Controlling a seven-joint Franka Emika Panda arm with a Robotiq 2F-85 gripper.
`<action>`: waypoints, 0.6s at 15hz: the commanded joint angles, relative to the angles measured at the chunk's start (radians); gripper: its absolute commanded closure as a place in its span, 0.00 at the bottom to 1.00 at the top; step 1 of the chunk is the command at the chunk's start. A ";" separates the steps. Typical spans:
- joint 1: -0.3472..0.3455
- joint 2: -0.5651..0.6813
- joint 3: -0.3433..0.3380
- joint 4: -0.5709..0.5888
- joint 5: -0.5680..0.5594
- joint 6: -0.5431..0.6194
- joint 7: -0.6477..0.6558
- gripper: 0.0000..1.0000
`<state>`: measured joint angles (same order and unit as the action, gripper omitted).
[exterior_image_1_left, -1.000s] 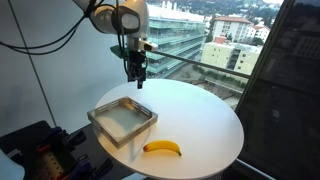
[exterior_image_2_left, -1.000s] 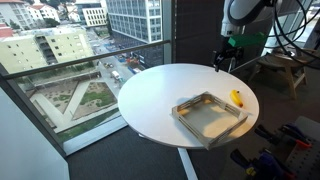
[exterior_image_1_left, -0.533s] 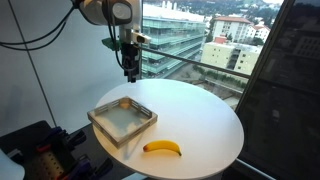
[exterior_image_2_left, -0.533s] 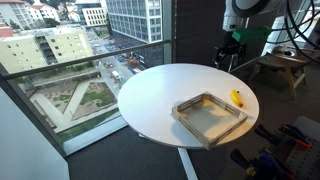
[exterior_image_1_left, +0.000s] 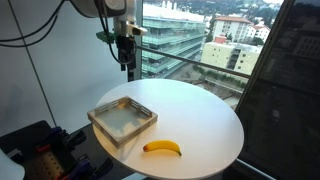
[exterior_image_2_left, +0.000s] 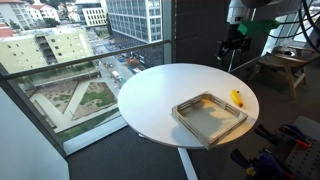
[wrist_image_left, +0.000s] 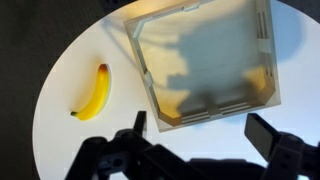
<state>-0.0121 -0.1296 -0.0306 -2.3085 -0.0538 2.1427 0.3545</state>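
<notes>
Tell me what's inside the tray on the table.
Nothing: the tray looks empty, its whole floor showing in the wrist view. The banana lies outside it, on the table.

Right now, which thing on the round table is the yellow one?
The banana, lying alone on the white table. The other thing, the square tray, is grey and much bigger.

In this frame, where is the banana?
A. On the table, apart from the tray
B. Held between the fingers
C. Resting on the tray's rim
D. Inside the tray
A: the banana lies on the bare white table, with a clear gap between it and the tray. The wrist view shows the same.
</notes>
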 joint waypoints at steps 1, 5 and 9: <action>-0.014 -0.069 0.007 -0.030 0.009 -0.024 -0.028 0.00; -0.013 -0.110 0.004 -0.047 0.025 -0.027 -0.070 0.00; -0.007 -0.149 -0.002 -0.062 0.062 -0.031 -0.149 0.00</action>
<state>-0.0134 -0.2250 -0.0306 -2.3462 -0.0300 2.1345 0.2770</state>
